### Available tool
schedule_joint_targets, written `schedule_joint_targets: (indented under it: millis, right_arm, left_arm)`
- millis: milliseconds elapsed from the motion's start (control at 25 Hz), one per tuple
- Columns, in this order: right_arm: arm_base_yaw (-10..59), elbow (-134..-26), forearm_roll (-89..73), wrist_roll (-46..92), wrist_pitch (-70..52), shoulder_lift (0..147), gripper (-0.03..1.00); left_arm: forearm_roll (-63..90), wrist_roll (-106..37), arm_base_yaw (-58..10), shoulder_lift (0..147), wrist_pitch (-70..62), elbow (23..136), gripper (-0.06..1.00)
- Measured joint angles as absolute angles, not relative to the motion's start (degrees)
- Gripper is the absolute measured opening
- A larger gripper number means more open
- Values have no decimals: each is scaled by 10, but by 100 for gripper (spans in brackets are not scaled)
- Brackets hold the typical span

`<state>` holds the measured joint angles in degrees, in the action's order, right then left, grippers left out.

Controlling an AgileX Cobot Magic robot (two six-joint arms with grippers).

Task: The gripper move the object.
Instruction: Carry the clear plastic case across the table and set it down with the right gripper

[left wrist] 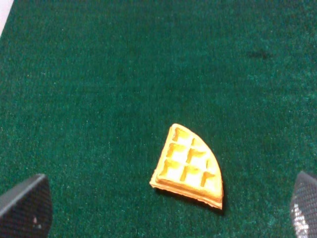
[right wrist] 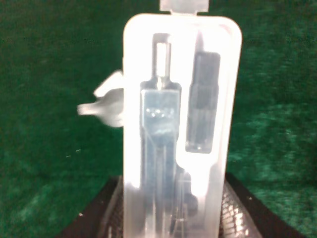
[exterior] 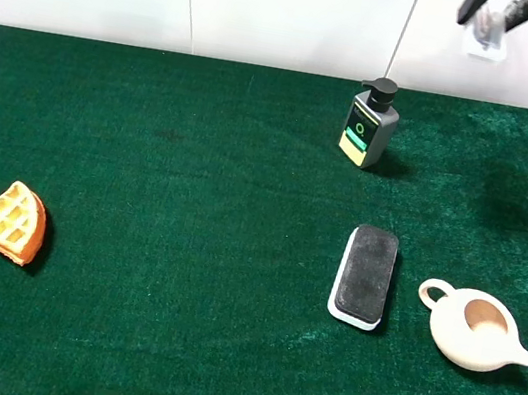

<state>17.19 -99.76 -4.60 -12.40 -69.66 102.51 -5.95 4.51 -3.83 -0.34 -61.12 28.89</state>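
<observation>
My right gripper (exterior: 490,10) is raised high at the back right, above the green table. It is shut on the object (exterior: 486,42), a small flat translucent white plastic case. In the right wrist view the object (right wrist: 181,124) stands upright between the black fingers (right wrist: 111,210) and fills the frame; dark grey shapes show through its face. My left gripper (left wrist: 164,208) is open and empty, with its two fingertips at the frame's lower corners and a waffle wedge (left wrist: 188,166) lying between and beyond them.
On the green cloth (exterior: 198,166) lie a waffle wedge (exterior: 10,221) at the left, a dark pump bottle (exterior: 370,124) at the back, a black-topped white block (exterior: 365,275) and a cream teapot (exterior: 473,329) at the right. A blurred pale shape (right wrist: 106,104) shows behind the held case.
</observation>
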Motion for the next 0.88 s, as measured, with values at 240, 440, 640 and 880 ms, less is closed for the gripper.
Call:
schedule_joint_targets:
  millis: [240, 440, 640, 880]
  right_arm:
    - [234, -998, -45, -144, -697, 1016, 29]
    - [297, -998, -44, -160, -697, 1016, 29]
    - [359, -998, -44, -176, -697, 1016, 29]
    - [427, -997, -43, -200, -697, 1016, 29]
  left_arm:
    - [-60, 45, -38, -3, -611, 289, 98]
    - [-60, 45, -38, -3, -611, 289, 98]
    - [-60, 45, -38, -3, -611, 289, 98]
    - [-60, 45, -38, -3, -611, 289, 98]
